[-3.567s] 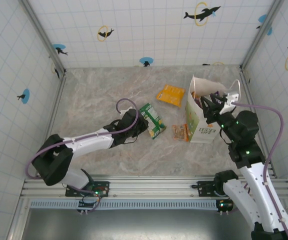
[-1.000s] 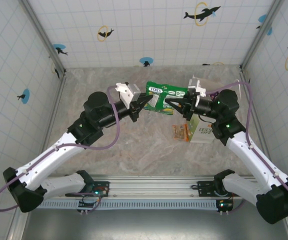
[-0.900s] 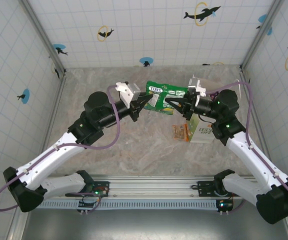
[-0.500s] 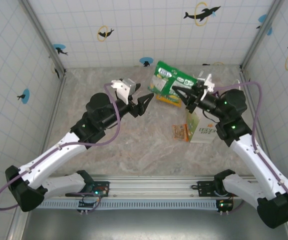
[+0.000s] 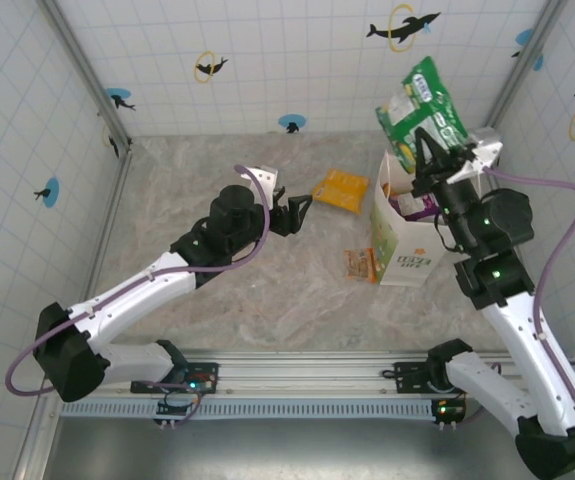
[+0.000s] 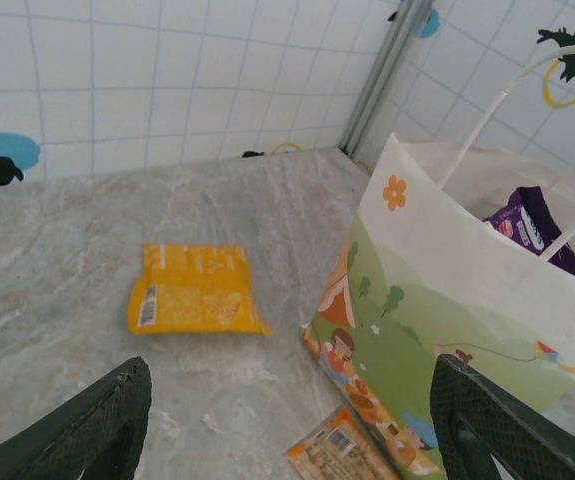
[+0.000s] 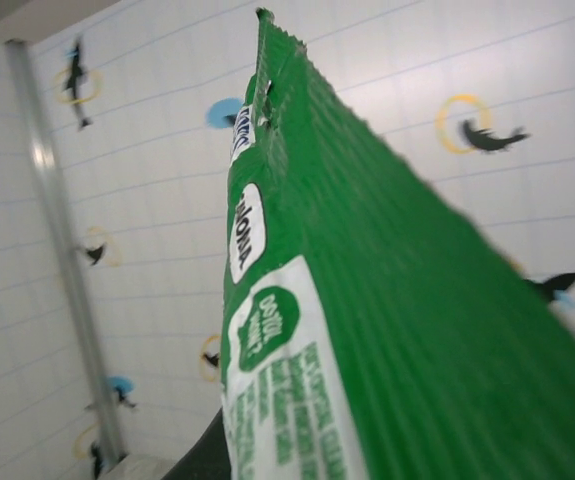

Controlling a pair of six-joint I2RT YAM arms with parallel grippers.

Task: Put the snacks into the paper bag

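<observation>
Right gripper (image 5: pixel 429 160) was up above the paper bag (image 5: pixel 404 250), jaws clamped on the lower edge of the green packet (image 5: pixel 422 100) — packet stood upright in the air over the bag's open mouth, not inside it. The right wrist camera saw that packet close up, printed face and crimped edge against the tiled wall.

Left gripper (image 5: pixel 297 215) had its jaws wide apart with nothing between them. It faced the bag, with the yellow-orange packet (image 6: pixel 195 290) just ahead of it.

Where the rest was:
- yellow-orange packet lay flat on the marble table (image 5: pixel 217 180), left of the bag and clear of it
- purple packet (image 6: pixel 529 225) was inside the bag, top poking up near the handles
- small orange packet (image 5: pixel 359 264) lay on the table right against the bag's foot (touching or not — couldn't tell)

Bag stood upright, printed side toward the left wrist camera.
</observation>
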